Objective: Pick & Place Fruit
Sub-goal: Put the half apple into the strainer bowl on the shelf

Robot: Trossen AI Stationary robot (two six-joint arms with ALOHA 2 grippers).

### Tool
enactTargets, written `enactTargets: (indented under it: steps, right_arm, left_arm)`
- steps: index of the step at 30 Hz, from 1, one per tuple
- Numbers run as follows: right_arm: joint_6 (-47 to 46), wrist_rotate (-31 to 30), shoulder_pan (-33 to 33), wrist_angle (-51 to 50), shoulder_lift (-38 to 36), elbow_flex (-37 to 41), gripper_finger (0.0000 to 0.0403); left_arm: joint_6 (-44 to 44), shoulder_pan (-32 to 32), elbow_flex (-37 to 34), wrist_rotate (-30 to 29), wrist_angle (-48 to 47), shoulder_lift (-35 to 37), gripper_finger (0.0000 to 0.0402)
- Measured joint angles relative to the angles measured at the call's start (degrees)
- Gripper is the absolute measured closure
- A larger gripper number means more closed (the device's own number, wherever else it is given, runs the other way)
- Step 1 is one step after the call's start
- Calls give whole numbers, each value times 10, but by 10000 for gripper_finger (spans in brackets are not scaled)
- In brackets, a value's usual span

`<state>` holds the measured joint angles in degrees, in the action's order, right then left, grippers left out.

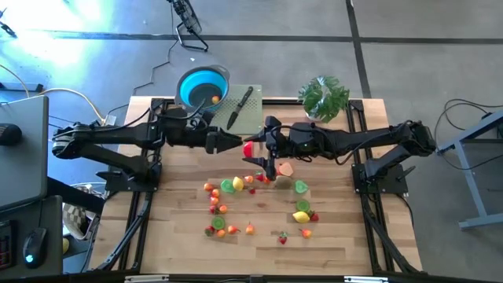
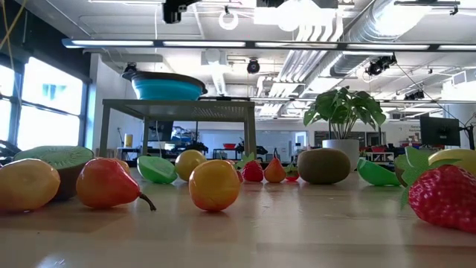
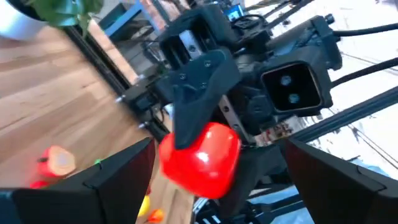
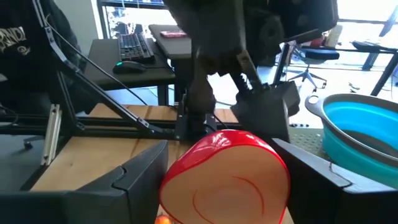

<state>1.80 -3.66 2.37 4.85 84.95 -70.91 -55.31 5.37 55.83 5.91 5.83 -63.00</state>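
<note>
A red toy apple half (image 1: 248,149) hangs in the air over the middle of the table, between my two grippers. My right gripper (image 1: 259,149) reaches in level from the table's right and is shut on it; the pale cut face (image 4: 230,186) looks back at the right wrist. My left gripper (image 1: 238,142) comes level from the left and stands wide open. Its fingers (image 3: 118,180) flank the apple half (image 3: 199,158) with a gap on each side. Several small fruit pieces (image 1: 251,204) lie on the wooden table below. My right gripper pinches the red apple half between its two fingers, which sit on opposite sides of its rim (image 4: 177,180). The fingers (image 3: 199,99) come level from the table's right. The apple half is lifted clear of the table, its cut face toward the right wrist.
A blue bowl (image 1: 203,85) stands at the far left. Beside it lies a green cutting board (image 1: 255,118) with a black-handled knife (image 1: 240,106). A leafy potted plant (image 1: 324,96) stands at the far right. Scattered fruit fills the table's middle and near part.
</note>
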Motion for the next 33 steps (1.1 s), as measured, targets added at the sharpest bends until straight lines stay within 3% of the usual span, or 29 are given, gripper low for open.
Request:
enactTargets:
  steps: [23, 33]
  right_arm:
    - [11, -4, 3, -12, 0, 0, 146]
    - [10, -4, 3, -11, 0, 0, 148]
  left_arm:
    - [-21, -1, -1, 49, 97, -87, 54]
    - [-39, -1, -1, 61, 93, -87, 132]
